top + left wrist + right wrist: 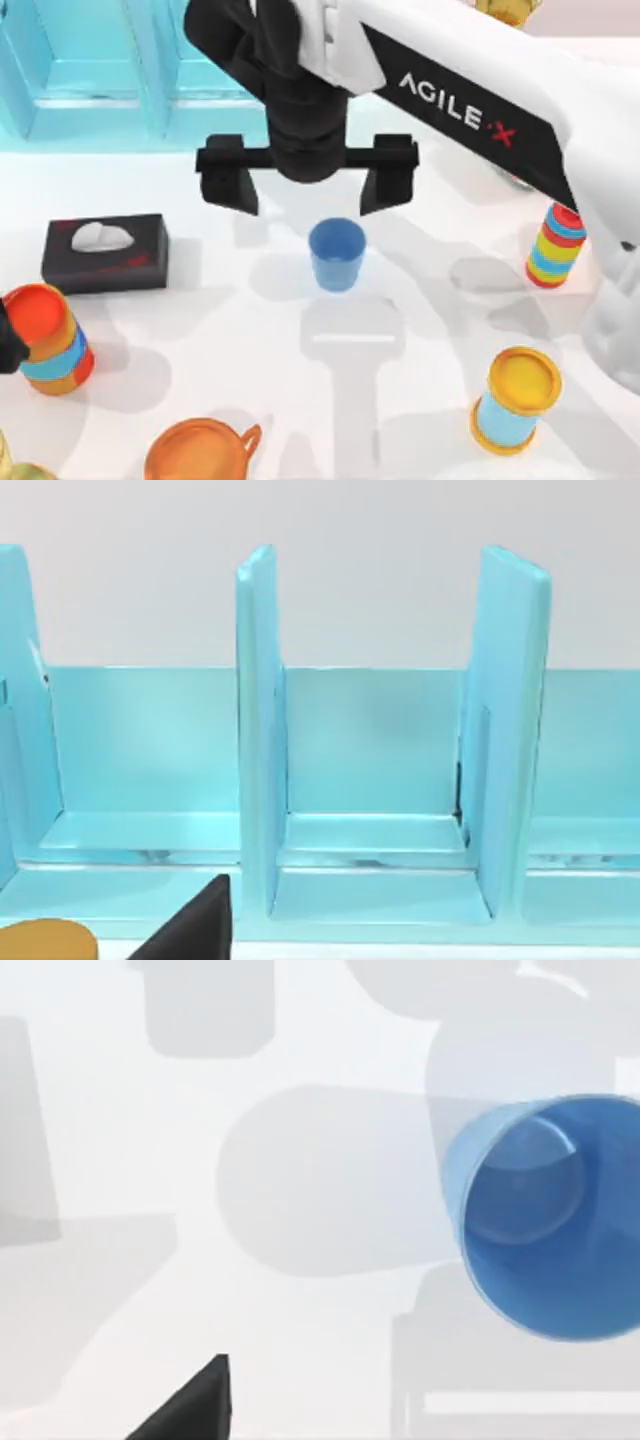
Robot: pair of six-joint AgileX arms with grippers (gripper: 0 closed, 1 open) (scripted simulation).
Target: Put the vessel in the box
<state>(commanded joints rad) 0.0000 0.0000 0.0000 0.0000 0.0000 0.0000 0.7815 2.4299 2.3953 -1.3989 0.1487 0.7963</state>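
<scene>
— What colours lie around the vessel?
— The vessel [336, 254] is plain blue on my white table [420, 330]. Behind it stands a light turquoise box [90, 70]; left of it, a black tissue box [105, 252]; right of it, a rainbow-striped canister [555, 246].
— And my gripper?
— My right gripper [307, 189] is black.

White table [420, 400], soft shadows, plain pale wall [380, 570]

three cameras, one table
top view looks down; right wrist close over the blue cup [540, 1220], also in top [336, 254]; left wrist faces the box [370, 750].
</scene>
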